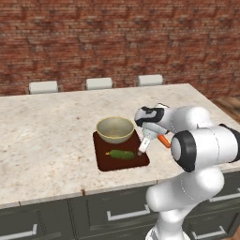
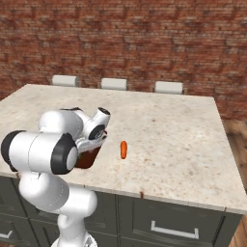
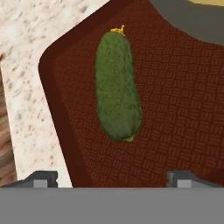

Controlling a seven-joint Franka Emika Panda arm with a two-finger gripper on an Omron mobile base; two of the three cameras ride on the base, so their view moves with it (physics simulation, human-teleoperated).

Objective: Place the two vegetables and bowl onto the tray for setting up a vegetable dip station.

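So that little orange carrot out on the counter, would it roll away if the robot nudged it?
Probably, if pushed sideways: the carrot looks round and lies flat on the smooth counter. Its taper would likely make it curve rather than roll straight. It looks stiff and short, so it should lift without bending.

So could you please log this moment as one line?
hand: open, above tray | cucumber: on tray | bowl: on tray | carrot: on counter, off tray

Cucumber (image 3: 117, 87) flat on the tray (image 3: 183, 109), fingers (image 3: 41, 178) spread wide, empty, beside it.
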